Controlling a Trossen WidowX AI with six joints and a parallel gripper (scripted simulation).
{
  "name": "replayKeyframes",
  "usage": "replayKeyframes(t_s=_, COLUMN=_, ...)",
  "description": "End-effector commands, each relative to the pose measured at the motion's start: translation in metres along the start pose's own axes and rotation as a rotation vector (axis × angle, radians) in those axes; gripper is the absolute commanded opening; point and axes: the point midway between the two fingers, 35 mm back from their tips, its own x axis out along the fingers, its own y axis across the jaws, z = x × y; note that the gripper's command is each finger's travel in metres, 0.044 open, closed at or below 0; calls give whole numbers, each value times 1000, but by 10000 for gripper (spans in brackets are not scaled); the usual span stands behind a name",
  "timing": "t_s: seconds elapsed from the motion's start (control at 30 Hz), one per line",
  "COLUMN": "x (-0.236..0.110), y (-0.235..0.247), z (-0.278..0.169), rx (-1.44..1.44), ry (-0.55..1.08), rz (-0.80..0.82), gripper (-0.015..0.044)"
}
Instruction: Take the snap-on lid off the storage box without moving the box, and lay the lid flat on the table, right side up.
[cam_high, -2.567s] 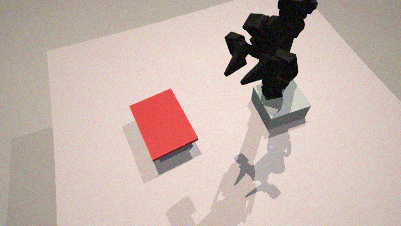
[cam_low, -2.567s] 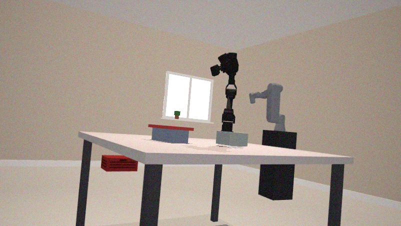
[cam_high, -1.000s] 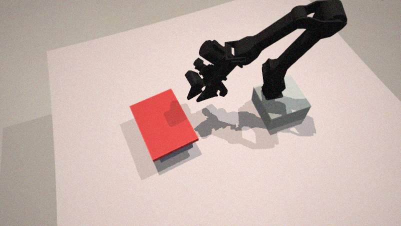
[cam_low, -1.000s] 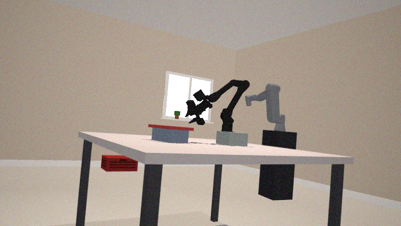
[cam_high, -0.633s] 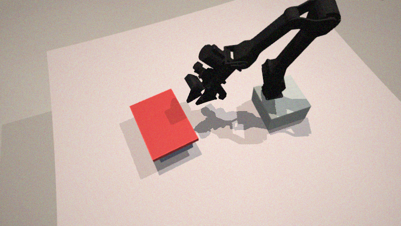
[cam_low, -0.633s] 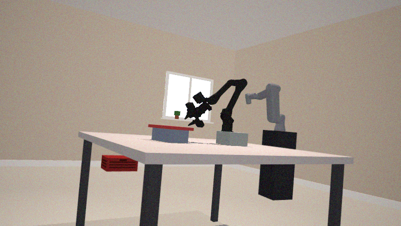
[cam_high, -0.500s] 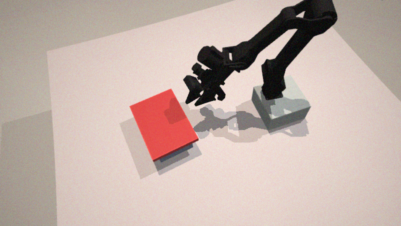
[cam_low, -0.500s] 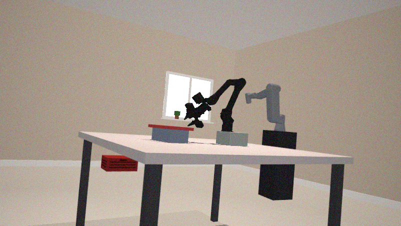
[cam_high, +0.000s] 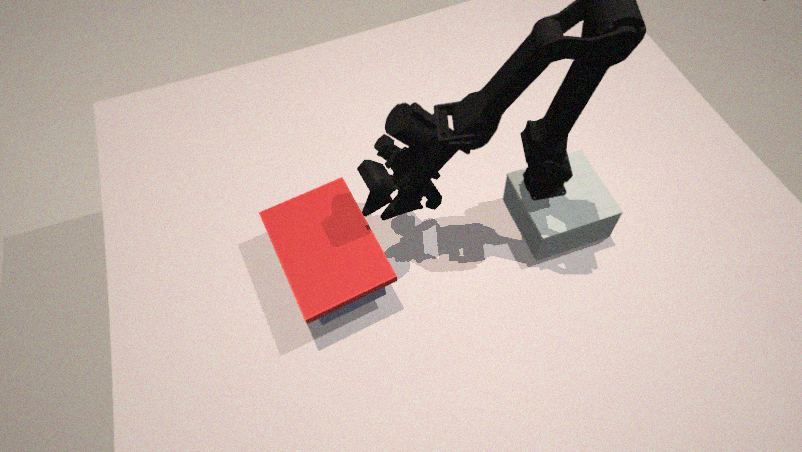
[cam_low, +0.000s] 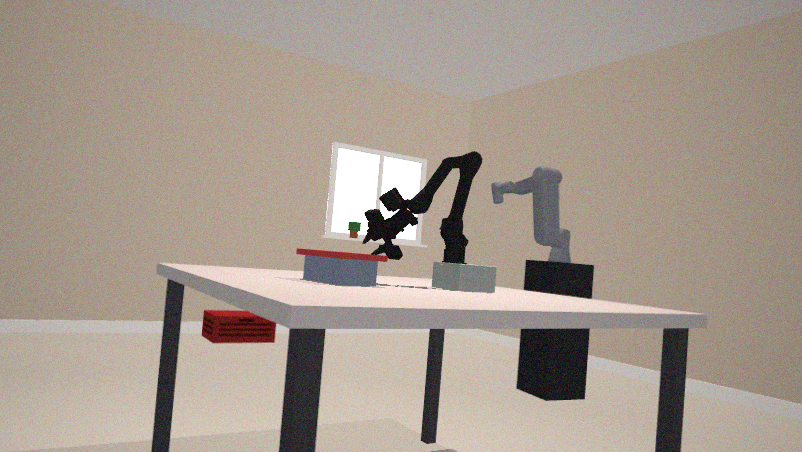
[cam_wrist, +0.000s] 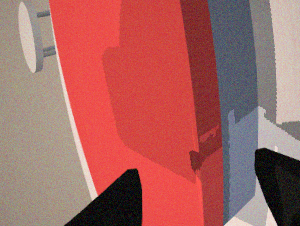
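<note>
The red lid (cam_high: 322, 263) (cam_low: 340, 254) (cam_wrist: 92, 90) lies flat on top of the blue-grey storage box (cam_high: 354, 306) (cam_low: 339, 270) (cam_wrist: 235, 65) and overhangs its walls. The box stands on the table. My gripper (cam_high: 374, 215) (cam_low: 368, 248) (cam_wrist: 198, 169) is open and holds nothing. It is tilted, at the lid's edge on the side facing the arm's base. In the wrist view that lid edge runs between the two fingertips, with gaps to both; whether a finger touches the lid cannot be told.
The arm's grey-green base block (cam_high: 589, 193) (cam_low: 477, 279) stands on the table (cam_high: 224, 393) (cam_low: 505, 320), right of the box. Beyond the table are a grey arm (cam_low: 545, 207) on a black pedestal (cam_low: 553, 359) and a red crate (cam_low: 244, 328) low at the left.
</note>
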Motion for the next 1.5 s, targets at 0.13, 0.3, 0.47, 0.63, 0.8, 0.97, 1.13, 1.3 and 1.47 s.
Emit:
replayKeyframes(t_s=0.13, x=13, y=-1, z=0, rx=3, ry=-4, rz=-2, gripper=235)
replayKeyframes(t_s=0.3, x=21, y=-2, z=0, rx=4, ry=-4, rz=-1, gripper=235)
replayKeyframes(t_s=0.47, x=29, y=-3, z=-1, rx=4, ry=-4, rz=0, gripper=235)
replayKeyframes(t_s=0.63, x=35, y=-4, z=-2, rx=5, ry=-4, rz=1, gripper=235)
replayKeyframes(t_s=0.8, x=35, y=-4, z=-2, rx=5, ry=-4, rz=1, gripper=143)
replayKeyframes(t_s=0.97, x=35, y=-4, z=-2, rx=5, ry=-4, rz=1, gripper=110)
replayKeyframes(t_s=1.13, x=35, y=-4, z=-2, rx=5, ry=-4, rz=1, gripper=37)
replayKeyframes(t_s=1.3, x=34, y=-3, z=-2, rx=1, ry=1, rz=4, gripper=0)
replayKeyframes(t_s=1.47, x=34, y=-2, z=-2, rx=1, ry=1, rz=4, gripper=0)
